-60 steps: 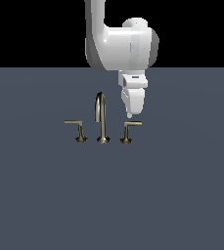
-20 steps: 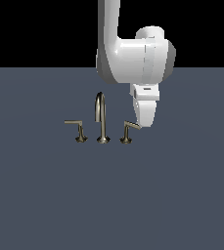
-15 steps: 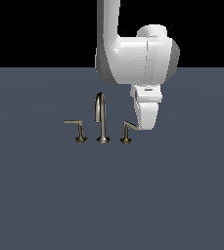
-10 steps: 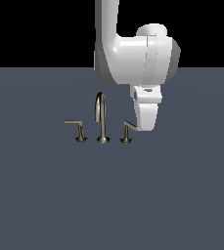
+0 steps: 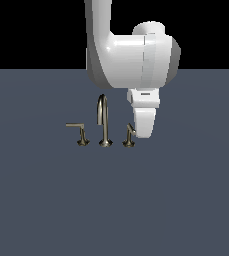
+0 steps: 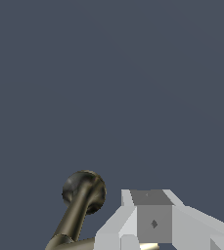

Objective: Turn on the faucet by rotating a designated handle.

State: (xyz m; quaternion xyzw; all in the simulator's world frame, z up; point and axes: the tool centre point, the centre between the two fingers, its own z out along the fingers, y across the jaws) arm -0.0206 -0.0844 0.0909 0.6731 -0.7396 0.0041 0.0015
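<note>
The small brass-grey faucet (image 5: pixel 103 122) stands mid-table in the exterior view: an arched spout with an L-shaped lever on each side. The handle (image 5: pixel 130 134), the lever on the exterior view's right, has its bar turned so that it looks short and slanted. My gripper (image 5: pixel 142 136) hangs straight down right beside it, on the exterior view's right, touching or nearly touching the bar. Its fingers show as one block with no gap and hold nothing. In the wrist view the handle (image 6: pixel 83 195) shows as a round-ended bar next to a grey finger (image 6: pixel 152 222).
The left-hand lever (image 5: pixel 78 132) points toward the exterior view's left. The flat dark blue-grey table (image 5: pixel 114 200) bears the faucet set. My white arm (image 5: pixel 131 55) looms above and behind the faucet.
Over three seconds my gripper moved toward the exterior view's right and lower beside the handle. The handle's bar swung from pointing sideways to a short slanted look. The last half second shows my gripper moving toward the exterior view's left and the bar swinging further round.
</note>
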